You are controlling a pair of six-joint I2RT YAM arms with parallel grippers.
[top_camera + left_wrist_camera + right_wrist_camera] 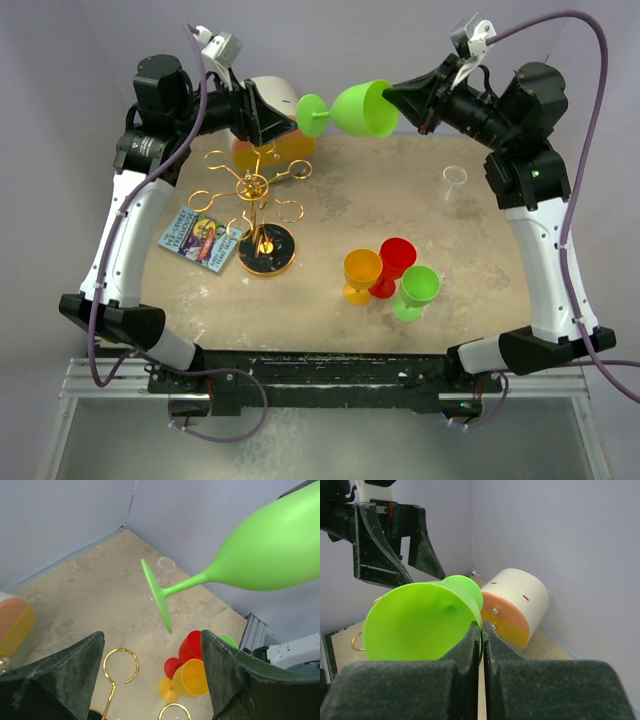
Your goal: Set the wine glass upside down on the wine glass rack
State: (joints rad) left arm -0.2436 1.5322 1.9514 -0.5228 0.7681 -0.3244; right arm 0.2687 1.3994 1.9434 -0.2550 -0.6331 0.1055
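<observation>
My right gripper (398, 104) is shut on the rim of a green wine glass (360, 108) and holds it sideways in the air at the back, foot pointing left. In the right wrist view the fingers (470, 645) pinch the bowl's rim (420, 625). My left gripper (275, 112) is open and empty, just left of the glass's foot (311, 112). In the left wrist view the glass (260, 550) hangs ahead of the open fingers (225, 670). The gold wire rack (255, 195) stands on its black base (267, 250) left of centre, empty.
A cream-and-orange cylinder (272, 135) lies at the back behind the left gripper. Orange (361, 272), red (394, 262) and green (416, 290) glasses stand clustered right of centre. A clear glass (455, 180) stands at the back right. A colourful book (203, 242) lies left of the rack.
</observation>
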